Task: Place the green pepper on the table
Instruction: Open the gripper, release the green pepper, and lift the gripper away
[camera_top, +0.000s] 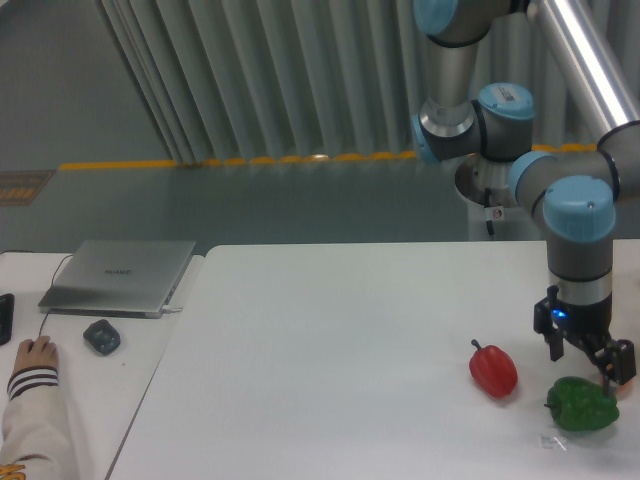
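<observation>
The green pepper (583, 405) sits on the white desk (340, 350) near its front right corner, resting on its own lobes with nothing under it that you can see. The red pepper (494, 370) lies just to its left, close but apart, stem pointing up and left. The hand (585, 362) hangs directly above and slightly behind the green pepper, wrist pointing straight down, a blue indicator lit on its body. Its two fingers stand apart; whether a fingertip touches the skin you cannot tell from this view, since the right finger overlaps the pepper's edge and a small orange-tan object (611, 387) shows just behind it. Judgement: the placing step looks done or nearly so, as the pepper appears to bear its own weight on the desk and the fingers are not clamped on it. The next move calls for moving the hand away with care, so the fingers do not drag or roll the pepper, which is rounded and could tip toward the desk edge. Off to the left, a laptop (120, 276), a mouse (101, 336) and a person's sleeve (35, 425) occupy the narrower side desk, well away from the work.
</observation>
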